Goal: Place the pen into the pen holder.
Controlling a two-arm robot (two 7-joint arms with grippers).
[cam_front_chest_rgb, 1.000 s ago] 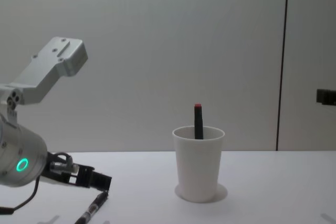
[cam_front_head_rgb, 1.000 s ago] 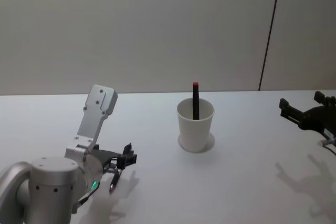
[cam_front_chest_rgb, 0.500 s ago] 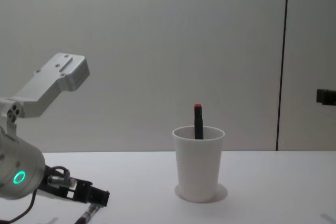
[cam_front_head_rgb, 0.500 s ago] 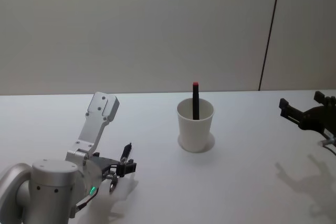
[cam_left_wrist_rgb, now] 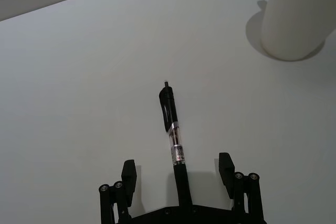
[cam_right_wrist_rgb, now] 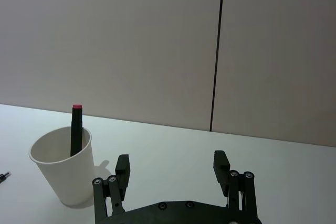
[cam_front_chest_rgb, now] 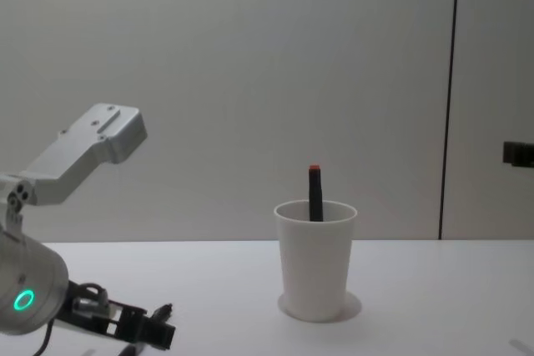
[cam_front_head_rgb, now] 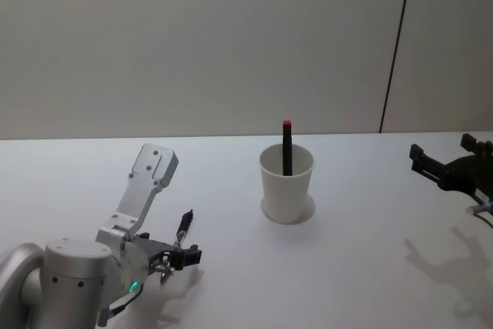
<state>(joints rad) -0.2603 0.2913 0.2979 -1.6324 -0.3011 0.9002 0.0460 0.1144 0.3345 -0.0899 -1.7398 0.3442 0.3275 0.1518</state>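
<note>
White table (cam_front_head_rgb: pixel 347 267), grey wall (cam_front_head_rgb: pixel 192 44). At the head view's lower left, the left gripper (cam_front_head_rgb: pixel 183 253), fingers spread, straddles the flat-lying pen (cam_front_head_rgb: pixel 184 225). Centre, the cup (cam_front_head_rgb: pixel 286 186) holds a red-capped pen (cam_front_head_rgb: pixel 286 148). Right gripper (cam_right_wrist_rgb: pixel 171 163), spread, hovers at the right edge.

**Matt paper, black plastic, satin metal**

The pen holder (cam_front_head_rgb: pixel 286 187) looks like plain white paper, smooth and matt, with a rolled rim. The table (cam_front_head_rgb: pixel 347 267) is a smooth, matt white surface. The pen (cam_left_wrist_rgb: pixel 173 132) on the table has glossy black plastic and a clear barrel section. The left gripper (cam_left_wrist_rgb: pixel 177 165) and right gripper (cam_right_wrist_rgb: pixel 170 165) have matt black fingers with small shiny screw heads. The left arm housing (cam_front_head_rgb: pixel 146 182) looks like satin silver-grey metal.
</note>
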